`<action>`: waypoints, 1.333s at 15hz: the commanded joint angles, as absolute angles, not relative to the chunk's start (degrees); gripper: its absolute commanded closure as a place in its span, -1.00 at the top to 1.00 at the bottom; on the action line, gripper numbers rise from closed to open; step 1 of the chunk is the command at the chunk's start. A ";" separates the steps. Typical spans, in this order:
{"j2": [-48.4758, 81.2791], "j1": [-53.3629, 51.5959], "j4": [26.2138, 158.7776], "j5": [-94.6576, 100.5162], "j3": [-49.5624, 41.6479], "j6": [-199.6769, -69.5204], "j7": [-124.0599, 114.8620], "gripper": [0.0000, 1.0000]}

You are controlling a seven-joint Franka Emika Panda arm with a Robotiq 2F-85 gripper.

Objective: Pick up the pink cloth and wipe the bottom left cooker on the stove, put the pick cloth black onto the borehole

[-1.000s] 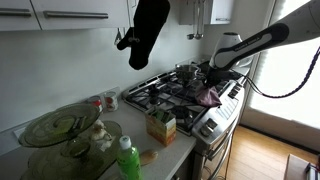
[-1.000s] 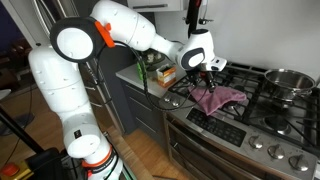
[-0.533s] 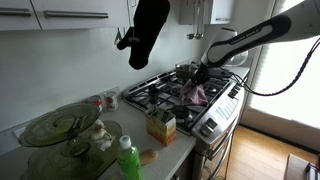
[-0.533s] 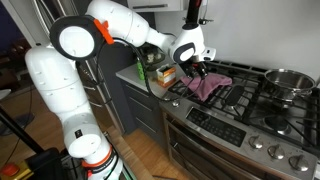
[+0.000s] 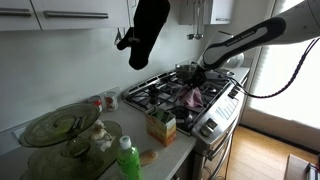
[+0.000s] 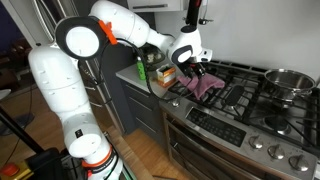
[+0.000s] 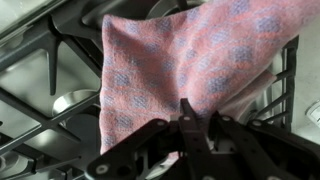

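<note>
1. We see the arm [image 6: 110, 25] reaching from its base on the left, over the counter [image 6: 150, 82], to the stove [image 6: 262, 108]. In an exterior view it comes in from the right [image 5: 262, 36].
2. Stove: black grates and a front row of knobs. In both exterior views the wrist sits low over the front burner nearest the counter.
3. A black mitt [image 5: 148, 30] hangs from the cabinets, far side, above the stove.
4. A glass cake stand [image 5: 55, 128] sits on the counter, left of the stove and well apart from it.
5. Cloth [image 6: 209, 86]: pink, bunched, draped on the grate of that front burner, right under the wrist. In an exterior view it's at the near right of the stove [image 5: 192, 97]. The wrist view shows it spread over the grate bars [image 7: 165, 60], with a burner cap visible to its left.
6. Pot [image 6: 288, 80]: steel, on a far burner, well apart from the cloth.
7. A box [image 5: 160, 126] stands on the counter just beside the stove edge, with a green bottle [image 5: 127, 160] nearer to the camera.
8. Gripper [image 7: 198, 118]: in the wrist view the fingers are almost together, pinching a fold at the cloth's near edge. In both exterior views it touches the top of the cloth [image 6: 197, 72] [image 5: 199, 79].
</note>
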State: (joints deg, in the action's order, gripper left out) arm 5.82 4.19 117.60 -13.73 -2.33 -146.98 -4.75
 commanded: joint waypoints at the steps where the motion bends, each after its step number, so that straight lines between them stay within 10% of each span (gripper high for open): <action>1: 5.85 3.88 117.55 -17.30 -1.22 -145.20 -0.86 -0.92; 20: 13.40 1.77 117.30 -1.58 -4.42 -159.16 3.55 -0.92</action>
State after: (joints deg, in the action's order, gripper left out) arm 13.92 3.31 117.05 -9.91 -1.05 -160.35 8.68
